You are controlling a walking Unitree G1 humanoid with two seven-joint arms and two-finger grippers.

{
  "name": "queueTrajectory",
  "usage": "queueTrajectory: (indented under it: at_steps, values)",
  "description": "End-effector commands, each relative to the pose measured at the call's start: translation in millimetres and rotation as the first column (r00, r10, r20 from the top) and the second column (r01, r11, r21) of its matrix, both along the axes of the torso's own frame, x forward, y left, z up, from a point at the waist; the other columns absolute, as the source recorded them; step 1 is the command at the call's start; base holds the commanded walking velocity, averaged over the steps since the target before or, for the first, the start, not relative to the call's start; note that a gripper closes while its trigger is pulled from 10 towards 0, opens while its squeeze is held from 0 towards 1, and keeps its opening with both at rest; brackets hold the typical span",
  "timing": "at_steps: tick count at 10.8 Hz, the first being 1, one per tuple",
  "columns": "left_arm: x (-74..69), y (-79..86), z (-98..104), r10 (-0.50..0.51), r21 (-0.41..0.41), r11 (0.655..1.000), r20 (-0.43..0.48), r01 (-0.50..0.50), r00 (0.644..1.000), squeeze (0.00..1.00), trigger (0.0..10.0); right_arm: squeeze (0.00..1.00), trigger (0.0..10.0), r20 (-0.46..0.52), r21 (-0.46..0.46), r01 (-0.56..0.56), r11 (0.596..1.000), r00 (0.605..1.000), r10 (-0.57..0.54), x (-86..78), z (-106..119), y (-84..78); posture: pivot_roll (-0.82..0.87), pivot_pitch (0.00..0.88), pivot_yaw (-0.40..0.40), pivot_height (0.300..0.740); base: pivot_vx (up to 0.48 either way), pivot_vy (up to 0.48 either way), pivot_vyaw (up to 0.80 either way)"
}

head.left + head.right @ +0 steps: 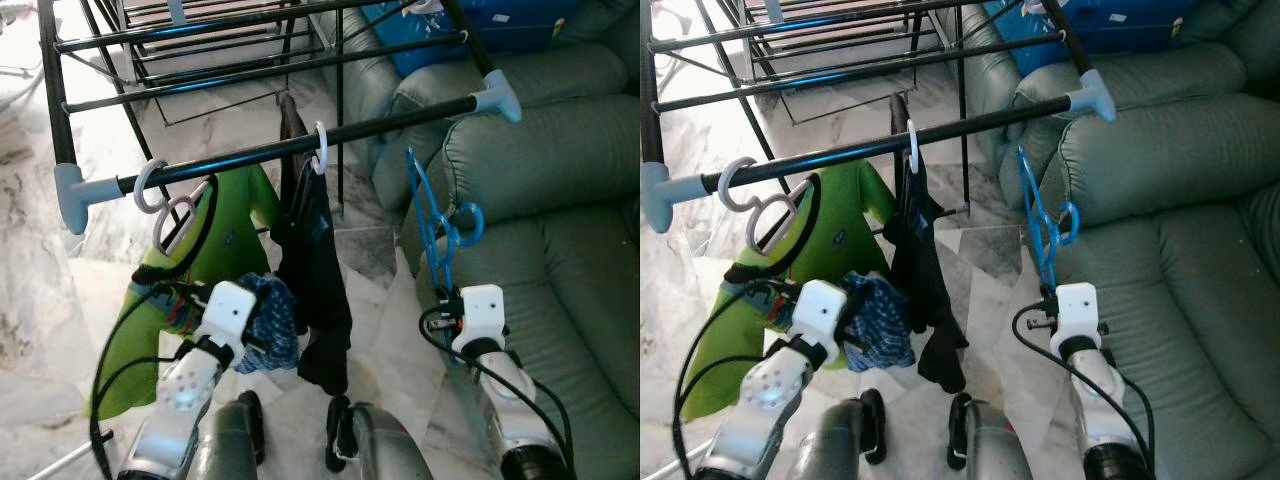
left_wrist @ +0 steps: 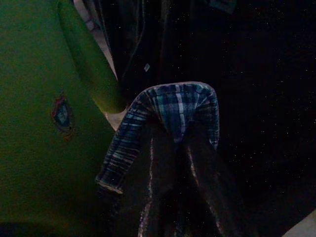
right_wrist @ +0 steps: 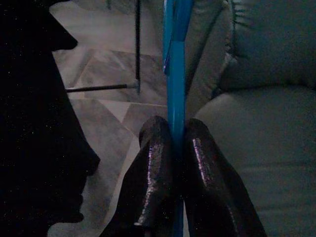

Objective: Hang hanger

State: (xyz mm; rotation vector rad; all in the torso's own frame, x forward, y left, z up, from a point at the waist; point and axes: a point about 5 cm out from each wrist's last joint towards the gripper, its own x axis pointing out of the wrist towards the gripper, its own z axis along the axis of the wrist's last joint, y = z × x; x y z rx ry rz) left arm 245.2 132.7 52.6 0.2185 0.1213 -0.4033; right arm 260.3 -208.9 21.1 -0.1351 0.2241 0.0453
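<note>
A blue plastic hanger [image 1: 432,225] stands upright in front of the sofa, below and to the right of the rack's front rail [image 1: 400,122]. My right gripper [image 3: 177,129] is shut on the hanger's lower bar [image 3: 173,59], and its hook [image 1: 468,222] hangs free of the rail. My left gripper [image 2: 177,136] is shut on a blue plaid cloth [image 1: 268,318], which drapes over its fingertips beside the hanging clothes. One white hook holds a green shirt [image 1: 215,240] on the rail. A second hook [image 1: 320,148] holds a dark garment [image 1: 315,270].
The black drying rack [image 1: 200,70] with grey end caps [image 1: 497,97] spans the view over a marble floor [image 1: 40,300]. A grey-green sofa [image 1: 540,170] is on the right, with a blue bag [image 1: 470,25] on it at the back.
</note>
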Motion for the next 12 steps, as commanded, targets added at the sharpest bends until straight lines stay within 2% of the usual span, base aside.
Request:
queueTrajectory:
  at_steps: [1,5,9,12]
  values:
    - [-4.7,-2.6,-6.2,-0.019,0.008,1.000,-0.018,0.019,1.000,0.00,10.0,0.00,10.0,-0.011,-0.008,0.017,1.000,1.000,-0.017,0.5,-1.4,-3.0,0.02,0.145,-0.069,0.740,-0.296,0.000,0.00]
    - [-6.6,0.1,-10.3,-0.009,0.013,1.000,-0.026,0.010,1.000,0.00,10.0,0.00,10.0,-0.002,0.039,0.034,0.999,0.999,-0.034,9.2,2.9,-4.4,0.02,0.107,-0.076,0.740,-0.348,0.000,0.00]
    - [0.9,-0.8,-8.7,-0.020,0.020,1.000,-0.014,0.021,1.000,0.00,10.0,0.00,10.0,0.014,0.058,0.039,0.998,0.999,-0.040,10.6,4.4,-4.4,0.02,0.094,-0.078,0.740,-0.349,0.000,0.00]
    - [9.1,0.3,-10.1,-0.039,0.043,0.998,-0.003,0.039,0.999,0.00,10.0,0.00,10.0,0.035,0.068,0.088,0.994,0.995,-0.091,17.4,5.9,-4.0,0.03,0.000,-0.034,0.740,-0.334,0.000,0.00]
